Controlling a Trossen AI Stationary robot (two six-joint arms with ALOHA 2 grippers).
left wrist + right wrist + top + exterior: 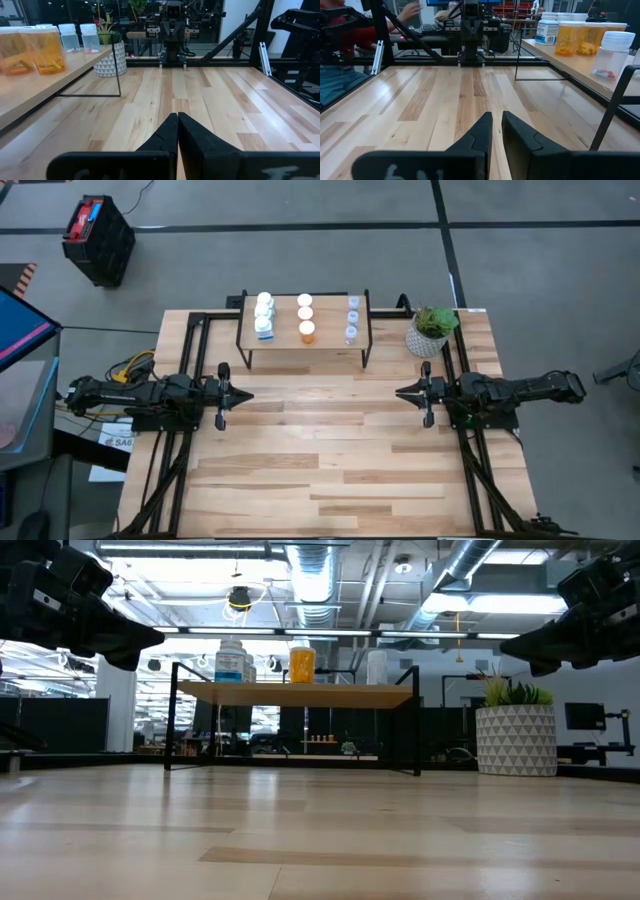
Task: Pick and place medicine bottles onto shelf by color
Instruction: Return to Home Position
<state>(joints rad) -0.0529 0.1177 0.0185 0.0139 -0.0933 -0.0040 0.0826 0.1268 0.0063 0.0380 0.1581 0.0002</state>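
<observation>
The shelf (330, 330) stands at the table's far middle on thin black legs. On its wooden top stand three rows of white-capped bottles: white ones with blue labels (264, 315) on the left, orange ones (305, 315) in the middle, clear ones (352, 318) on the right. They also show in the low view, white (230, 662), orange (301, 664) and clear (376, 667). My left gripper (248, 394) is shut and empty, level, left of the table's middle. My right gripper (400, 392) faces it from the right, empty, shut but for a narrow slit.
A white patterned plant pot (428, 338) stands on the table right of the shelf. Bare tabletop (320, 460) lies between and in front of the grippers. A person's hand (412, 10) and red sleeve (350, 30) show beyond the table's left side.
</observation>
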